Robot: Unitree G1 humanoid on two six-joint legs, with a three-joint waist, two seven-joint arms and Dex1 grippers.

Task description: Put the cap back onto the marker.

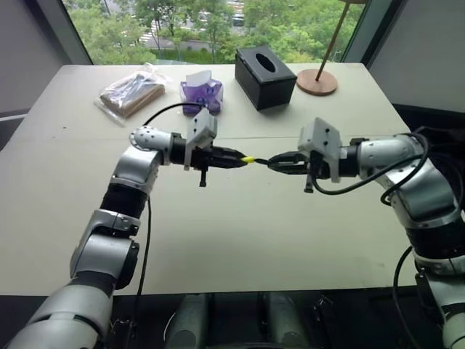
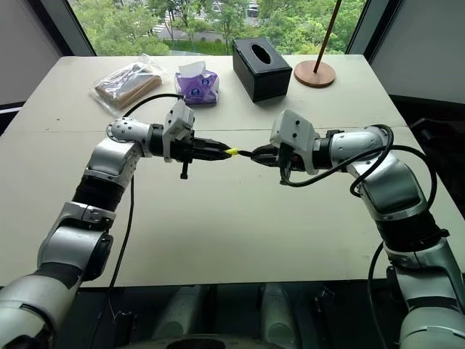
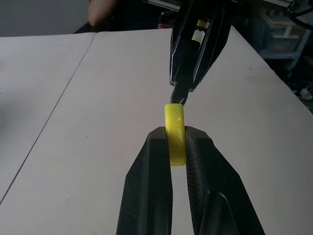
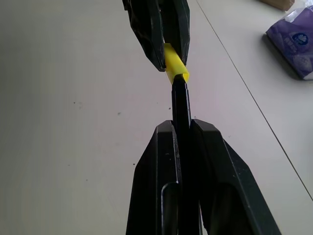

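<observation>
I am seeing both arms meeting above the middle of the worktop [image 1: 240, 240]. My left tool [image 3: 176, 147] is pinching the cap [image 3: 175, 132], its open end facing the other arm. My right tool [image 4: 181, 129] is clenching the marker [image 4: 180, 103] by its dark barrel. The marker's tip is touching the cap's mouth, the two lying roughly in one line, well above the surface.

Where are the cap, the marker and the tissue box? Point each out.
cap [image 3: 175, 132], left wrist view, its yellow side.
marker [image 4: 181, 105], right wrist view, its black barrel.
tissue box [image 1: 264, 75], left eye view, its top.
</observation>
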